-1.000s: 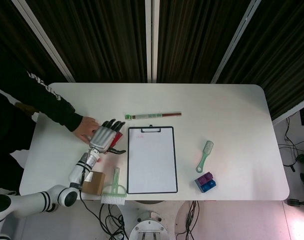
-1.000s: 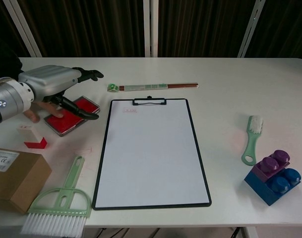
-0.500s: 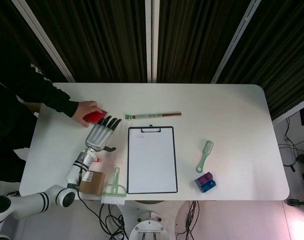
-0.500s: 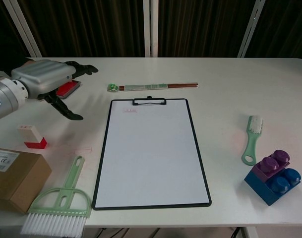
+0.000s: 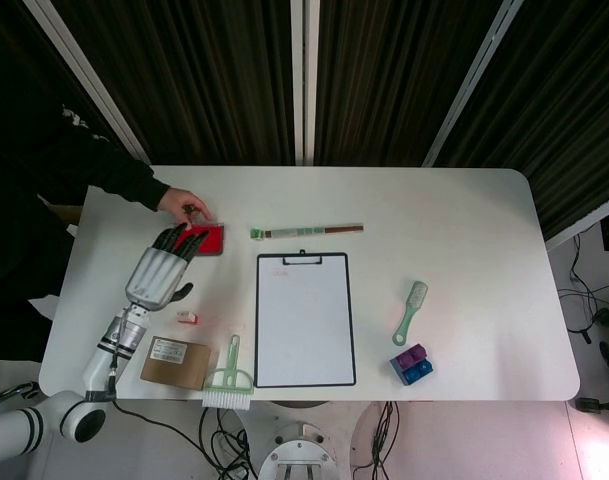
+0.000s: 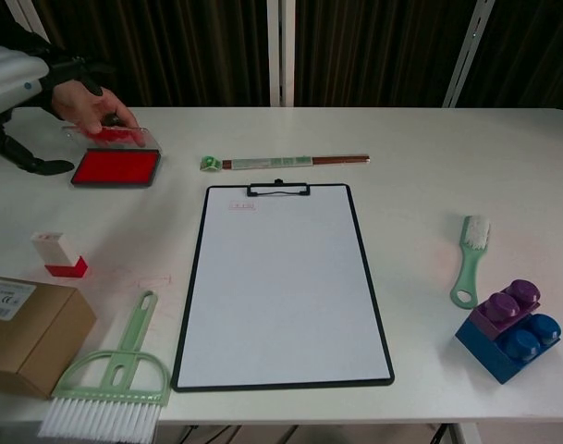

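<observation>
Toward the left edge of the head view, my left robot hand hangs over the tabletop with its fingers spread and holding nothing; the fingertips reach near the red ink pad, which lies in the upper left part of the tabletop. A person's hand touches the far side of this pad, so I judge that I should wait with my fingers apart until that hand is away — then come down flat on the pad from above, not from the side. The small red-and-white stamp stands just below my robot hand in the head view, near the cardboard box; I must not knock it.

Some things I cannot see well. In the chest view my left robot hand is cut off at the left edge, and only part of its silver back and its dark fingers show. My right robot hand appears in neither view. My fingertips do not touch the pad.
</observation>
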Controlling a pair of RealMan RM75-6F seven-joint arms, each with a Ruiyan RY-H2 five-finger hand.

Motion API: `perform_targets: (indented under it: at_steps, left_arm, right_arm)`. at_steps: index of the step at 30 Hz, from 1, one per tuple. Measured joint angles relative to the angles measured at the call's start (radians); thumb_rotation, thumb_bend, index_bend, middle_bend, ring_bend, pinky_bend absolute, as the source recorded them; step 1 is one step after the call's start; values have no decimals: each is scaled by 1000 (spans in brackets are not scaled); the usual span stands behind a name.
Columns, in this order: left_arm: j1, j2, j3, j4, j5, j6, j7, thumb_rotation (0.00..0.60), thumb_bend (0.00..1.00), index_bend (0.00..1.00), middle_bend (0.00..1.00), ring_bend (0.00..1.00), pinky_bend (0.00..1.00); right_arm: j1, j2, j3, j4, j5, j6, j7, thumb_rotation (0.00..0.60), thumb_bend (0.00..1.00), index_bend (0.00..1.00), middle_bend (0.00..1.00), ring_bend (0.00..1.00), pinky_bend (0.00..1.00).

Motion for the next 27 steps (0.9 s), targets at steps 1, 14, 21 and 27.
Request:
perform_targets:
  at_steps: [1,14,21,27]
  left_arm:
    - [12,12,6,-11,12,14,-11,600,226,152,204,58,201]
    - [158,105,76,7,53,101,-211,600,209,216,204,99,203]
    - [189,99,68,52,50,103,-264,600,160,207,204,99,202]
    - [197,102,68,48,69,96,-291,600,125,206,204,99,202]
  right_arm:
    - [0,1,0,0,-2,3,2,600,224,0,0,0,0]
    - [8,-7,1,8,-25,25,9,600,245,0,0,0,0]
    - [6,-16,3,10,-23,34,5,600,250,0,0,0,0]
    - [7,-17,4,13,-22,33,7,600,254,0,0,0,0]
